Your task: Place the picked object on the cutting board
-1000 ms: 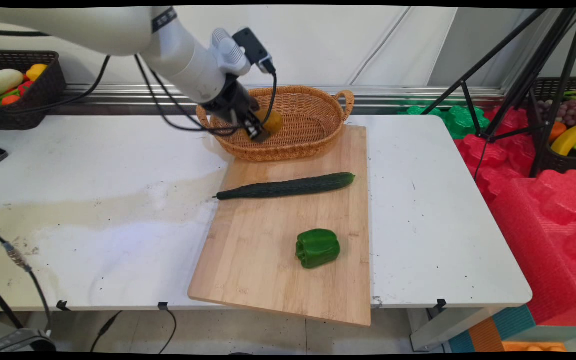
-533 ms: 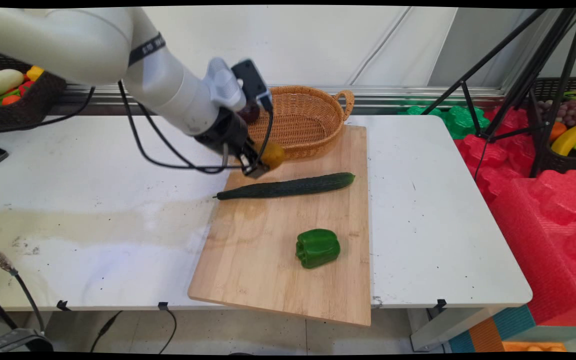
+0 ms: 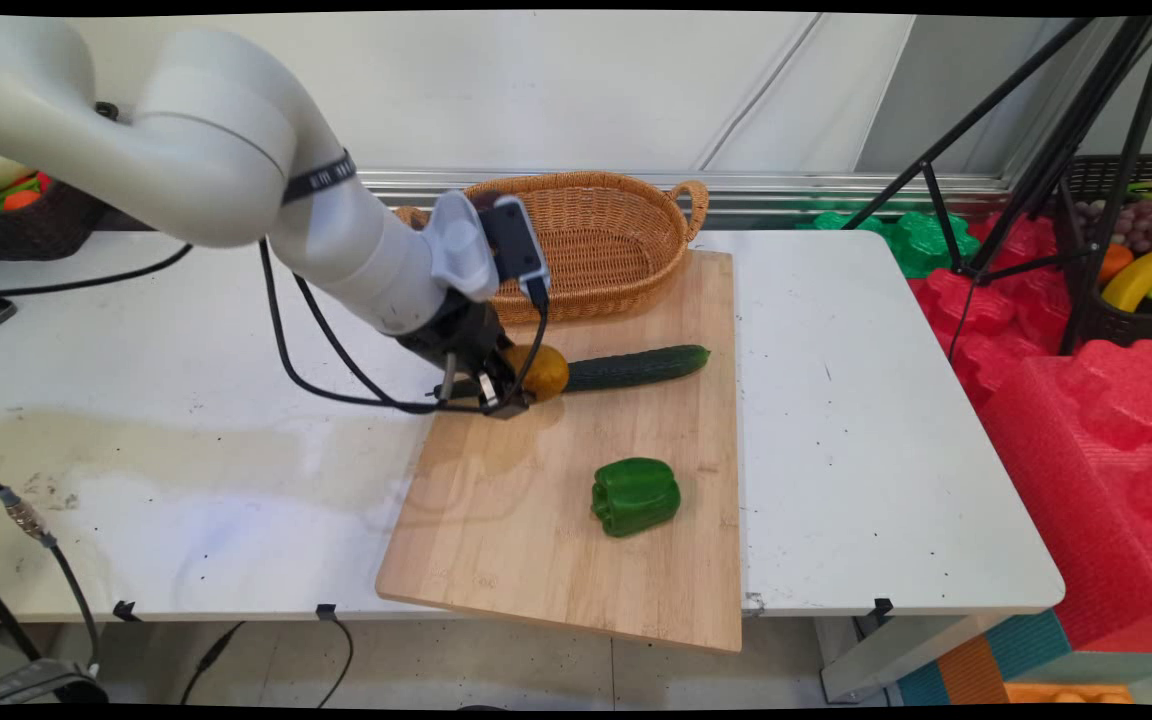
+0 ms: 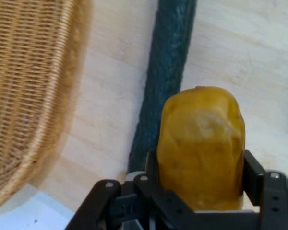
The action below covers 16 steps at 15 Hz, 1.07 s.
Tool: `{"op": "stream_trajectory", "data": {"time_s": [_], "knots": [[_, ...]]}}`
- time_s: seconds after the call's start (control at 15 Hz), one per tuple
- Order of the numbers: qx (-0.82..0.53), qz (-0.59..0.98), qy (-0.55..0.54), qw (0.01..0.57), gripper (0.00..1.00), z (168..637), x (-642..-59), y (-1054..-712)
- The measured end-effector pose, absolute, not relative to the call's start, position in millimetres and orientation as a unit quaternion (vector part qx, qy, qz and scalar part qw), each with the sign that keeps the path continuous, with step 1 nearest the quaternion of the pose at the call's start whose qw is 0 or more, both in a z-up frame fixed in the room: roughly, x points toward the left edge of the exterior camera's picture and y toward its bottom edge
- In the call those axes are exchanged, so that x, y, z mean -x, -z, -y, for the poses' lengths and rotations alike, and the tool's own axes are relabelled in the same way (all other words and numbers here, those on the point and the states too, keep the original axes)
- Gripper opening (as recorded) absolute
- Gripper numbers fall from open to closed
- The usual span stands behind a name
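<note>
Over the board's (image 3: pixel 576 520) far left part, just above the cucumber (image 3: pixel 636 367), my gripper (image 3: pixel 511 392) is clamped on a yellow-brown fruit (image 3: pixel 541 370), one finger on each side of it and its free end pointing right and slightly far. The cucumber's long axis runs left to right directly beneath the fruit, and the basket (image 3: pixel 606 235) sits just beyond it on the far side. Open board lies nearer, with the pepper (image 3: pixel 635 495) to the near right, well apart.
</note>
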State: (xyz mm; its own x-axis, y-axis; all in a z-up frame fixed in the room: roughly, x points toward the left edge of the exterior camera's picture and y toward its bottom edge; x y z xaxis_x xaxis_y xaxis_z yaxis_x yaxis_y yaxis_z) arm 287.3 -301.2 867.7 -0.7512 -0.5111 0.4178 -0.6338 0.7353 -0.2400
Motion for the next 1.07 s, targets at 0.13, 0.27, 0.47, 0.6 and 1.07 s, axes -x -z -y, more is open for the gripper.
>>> {"op": "stream_trajectory", "data": {"time_s": [0.13,0.27,0.47,0.6,1.07], "knots": [[-0.301,0.923,-0.18,0.158,0.0,303.6,-286.1,-853.6],[-0.293,0.928,-0.174,0.153,0.0,305.2,-285.5,-843.7],[-0.277,0.936,-0.16,0.15,0.0,307.1,-282.6,-826.1],[-0.268,0.939,-0.152,0.152,0.0,307.8,-280.1,-818.1],[-0.243,0.943,-0.147,0.172,1.0,301.3,-277.3,-818.7]]}}
